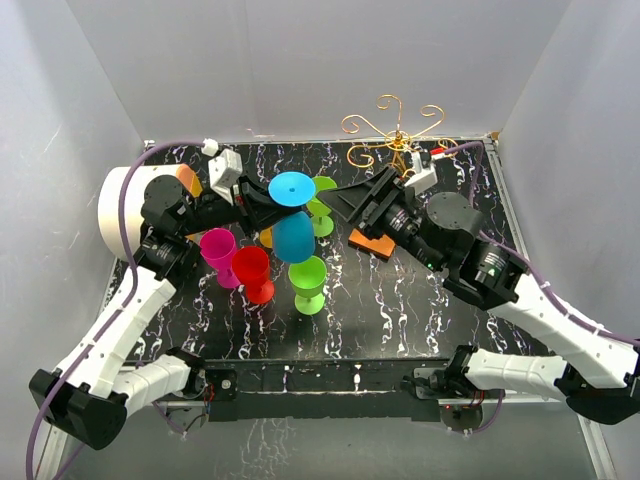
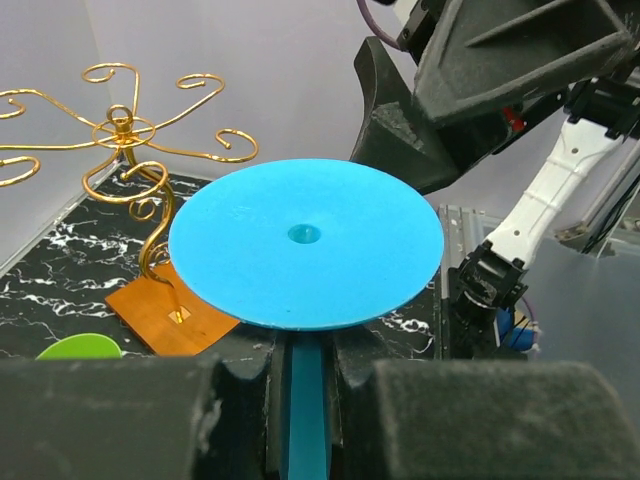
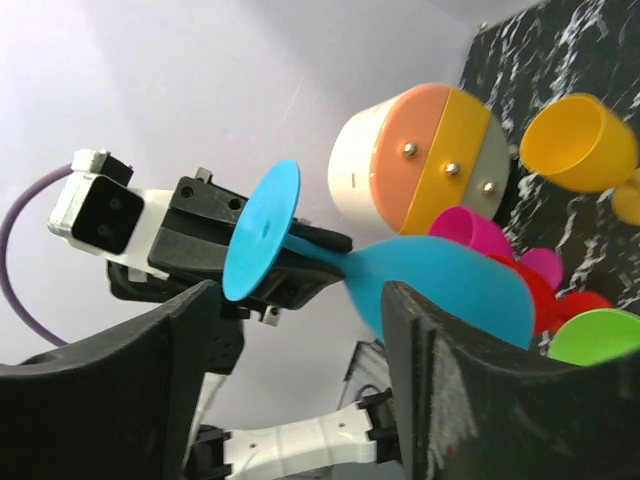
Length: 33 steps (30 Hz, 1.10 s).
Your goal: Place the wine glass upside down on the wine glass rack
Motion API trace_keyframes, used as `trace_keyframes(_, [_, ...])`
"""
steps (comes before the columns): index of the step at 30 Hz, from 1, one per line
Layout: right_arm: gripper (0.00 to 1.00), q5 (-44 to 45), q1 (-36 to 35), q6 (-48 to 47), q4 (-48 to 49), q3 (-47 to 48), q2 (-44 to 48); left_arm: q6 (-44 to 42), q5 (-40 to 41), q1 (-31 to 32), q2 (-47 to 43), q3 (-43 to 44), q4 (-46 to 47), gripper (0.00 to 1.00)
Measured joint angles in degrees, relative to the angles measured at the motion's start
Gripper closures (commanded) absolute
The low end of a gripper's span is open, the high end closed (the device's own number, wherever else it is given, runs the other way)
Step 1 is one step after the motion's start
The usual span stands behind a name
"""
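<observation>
We found the left jaws clamped narrow on the stem of the blue wine glass [image 1: 292,236], which hung inverted, round foot up, over the table [image 1: 400,300]. Just right of it the right jaws stood wide, the stem at their opening; whether they touched it we could not tell. The wine glass rack [image 1: 399,140] stood behind them, far right.

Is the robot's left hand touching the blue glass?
Touching. The left wrist view shows the left gripper clamped around the stem of the blue glass.
</observation>
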<state>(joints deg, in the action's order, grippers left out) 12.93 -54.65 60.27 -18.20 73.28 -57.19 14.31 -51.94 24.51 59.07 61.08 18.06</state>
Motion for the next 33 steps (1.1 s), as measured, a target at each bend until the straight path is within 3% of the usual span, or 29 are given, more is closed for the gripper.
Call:
trace_keyframes(3, [0.5, -1.4, 0.0, 2.5, 0.7, 0.0, -1.1, -2.5, -0.3, 0.0, 0.0, -0.5, 0.1, 1.0])
trace_keyframes(9, [0.55, -4.2, 0.0, 7.5, 4.9, -1.7, -2.0, -5.5, -0.5, 0.1, -0.7, -2.1, 1.7, 1.0])
trace_keyframes(14, [0.71, -6.0, 0.0, 8.9, 6.7, -1.9, -3.8, -7.3, -1.1, 0.1, -0.7, -2.6, 2.0, 1.0])
trace_keyframes(23, [0.75, -7.1, 0.0, 9.7, 8.5, -2.3, -4.4, -11.0, -2.5, 0.1, -2.4, -4.1, 1.0, 1.0])
trace_keyframes(26, [0.86, -8.0, 0.0, 10.4, 9.6, -2.3, -5.2, -11.6, -3.2, 0.1, -2.5, -4.1, 1.1, 1.0])
trace_keyframes(28, [0.99, -8.7, 0.0, 10.7, 9.9, -2.3, -5.9, -11.7, -3.6, 0.1, -2.5, -4.1, 1.2, 1.0])
trace_keyframes(30, [1.0, -9.1, 0.0, 11.3, 10.0, -2.4, -6.4, -12.0, -3.8, 0.1, -2.7, -4.1, 1.1, 1.0])
trace_keyframes(31, [1.0, -9.2, 0.0, 11.7, 10.0, -2.4, -6.4, -12.3, -3.8, 0.0, -2.7, -4.2, 1.3, 0.95])
trace_keyframes(33, [1.0, -9.3, 0.0, 12.2, 10.2, -2.7, -6.3, -12.3, -3.7, 0.0, -3.0, -4.3, 1.2, 0.54])
